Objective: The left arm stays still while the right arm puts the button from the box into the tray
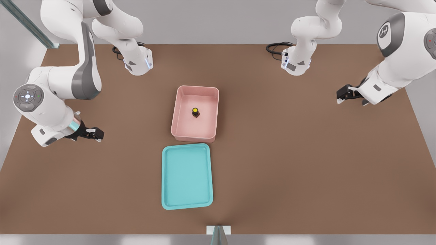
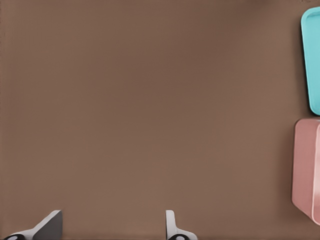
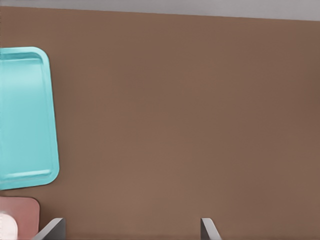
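Right now I see the button upright inside the box, the tray just beside it. My gripper hovers wide and empty, well apart toward the front view's left, so the reach runs toward the front view's right.

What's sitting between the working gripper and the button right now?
In the front view, only bare table and the box's side wall lie between the gripper and the button; nothing else is in between.
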